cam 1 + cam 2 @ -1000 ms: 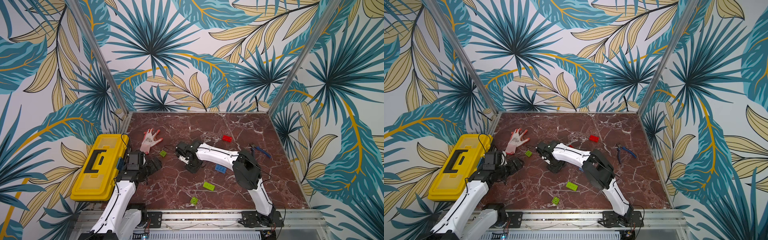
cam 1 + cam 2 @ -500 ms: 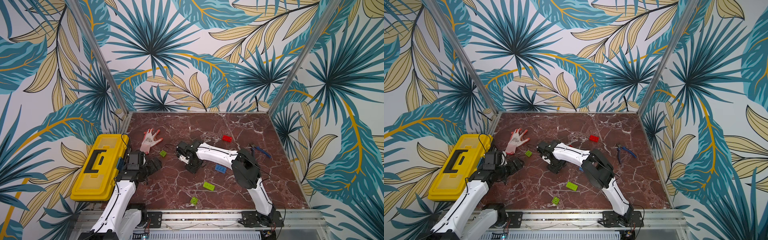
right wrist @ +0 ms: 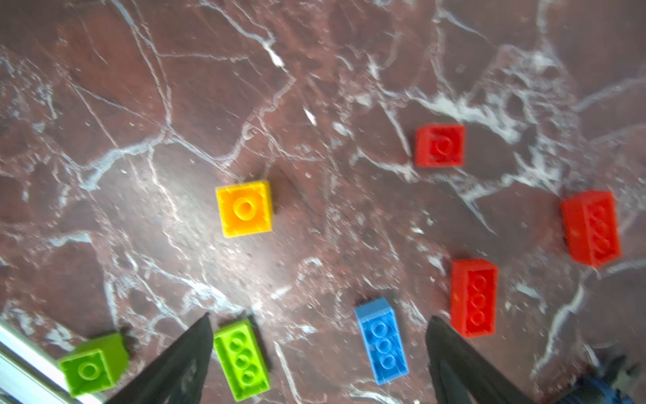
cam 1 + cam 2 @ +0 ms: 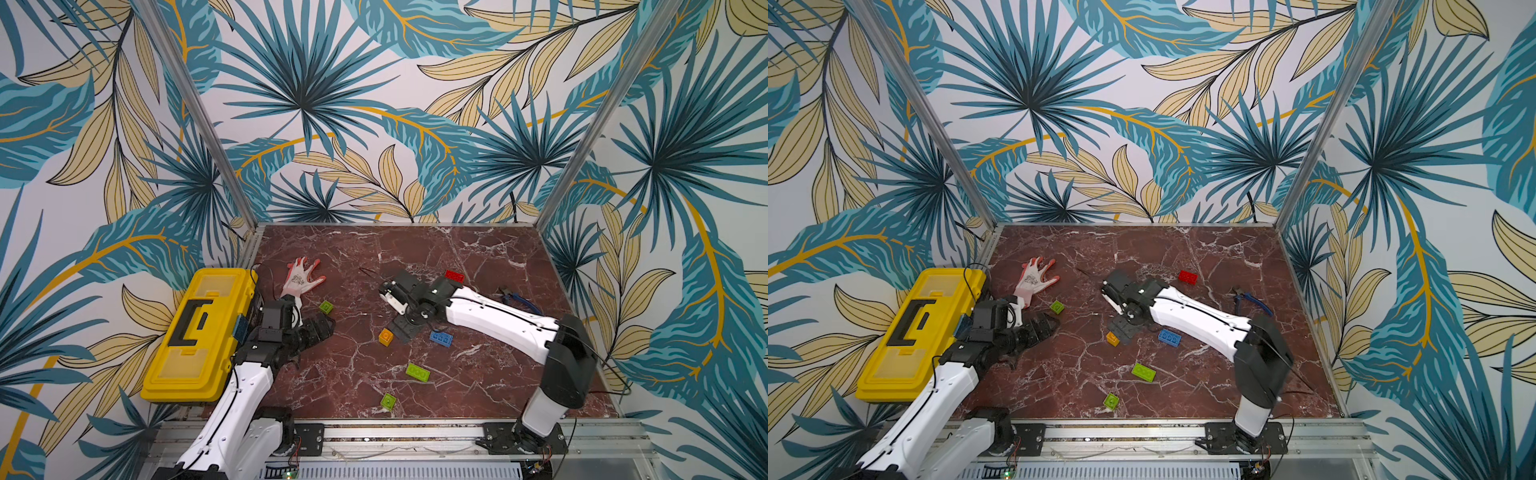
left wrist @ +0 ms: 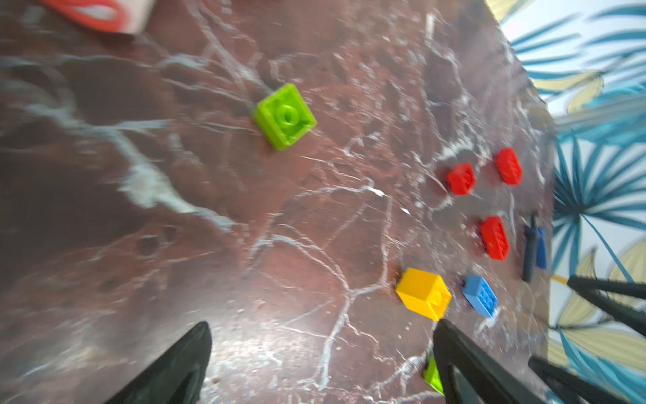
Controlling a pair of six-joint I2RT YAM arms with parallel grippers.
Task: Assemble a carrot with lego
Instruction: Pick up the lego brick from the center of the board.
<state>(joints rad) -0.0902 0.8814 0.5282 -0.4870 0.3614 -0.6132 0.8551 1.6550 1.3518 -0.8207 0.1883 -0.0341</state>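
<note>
No carrot is in view; the lego lies as loose bricks on the marble table. The orange brick point(image 4: 386, 336) point(image 3: 244, 208) lies underside up just left of my right gripper point(image 4: 402, 328) point(image 3: 318, 316), which hangs open above the table and holds nothing. A blue brick point(image 4: 441, 338) point(image 3: 381, 341) lies to its right. A long green brick point(image 4: 417, 372) and a small green one point(image 4: 388, 401) lie nearer the front. Another small green brick point(image 4: 326, 307) point(image 5: 285, 117) sits by my left gripper point(image 4: 321, 328) point(image 5: 321, 323), open and empty. Three red bricks point(image 3: 439, 145) point(image 3: 473, 297) point(image 3: 590, 227) lie beyond.
A yellow toolbox point(image 4: 195, 332) sits at the left edge beside my left arm. A red-and-white glove point(image 4: 300, 279) lies behind it. Blue-handled pliers point(image 4: 517, 298) lie at the right near my right arm. Patterned walls close in three sides.
My right gripper has gone from shut to open, and the orange brick now shows on the table beside its fingers. The left arm has moved a little.
</note>
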